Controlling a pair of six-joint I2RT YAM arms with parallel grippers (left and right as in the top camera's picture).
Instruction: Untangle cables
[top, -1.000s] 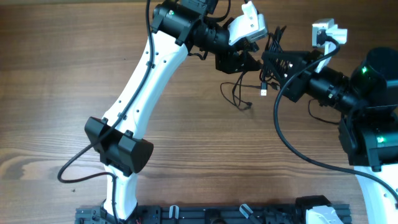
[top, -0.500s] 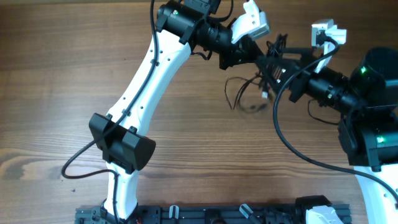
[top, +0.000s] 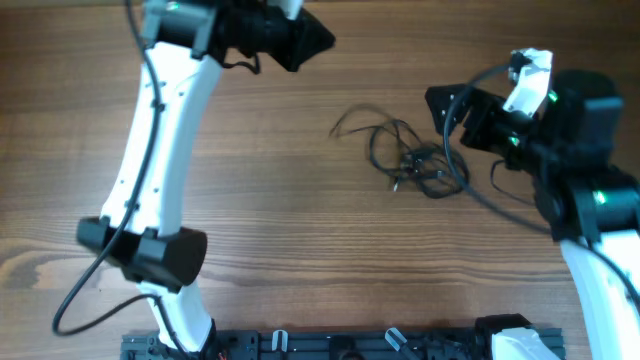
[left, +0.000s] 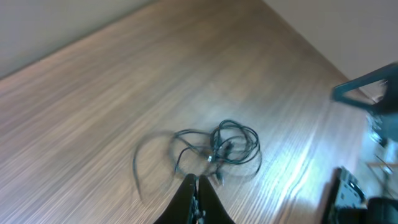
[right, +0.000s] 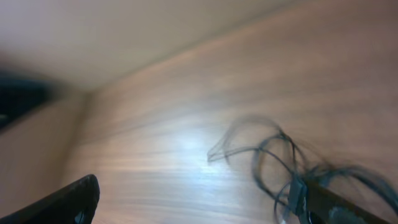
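Note:
The cables (top: 408, 160) lie in one loose tangled bundle on the wooden table, with a strand trailing off to the left (top: 345, 122). My left gripper (top: 322, 42) hangs at the far edge, up and left of the bundle, shut on nothing. In the left wrist view its fingertips (left: 196, 181) are pressed together, with the cables (left: 219, 147) on the table beyond them. My right gripper (top: 450, 110) stands open just right of the bundle. In the blurred right wrist view the cables (right: 280, 163) lie close by its right finger (right: 339, 206). Whether they touch it is unclear.
The right arm's own thick black wire (top: 478, 190) curves across the table beside the bundle. A black rail (top: 350, 345) runs along the near edge. The left arm's white links (top: 160, 150) span the left side of the table.
The right gripper held the cables in the air; now the bundle lies on the table. The right gripper has opened. The left gripper has shut and swung away to the upper left.

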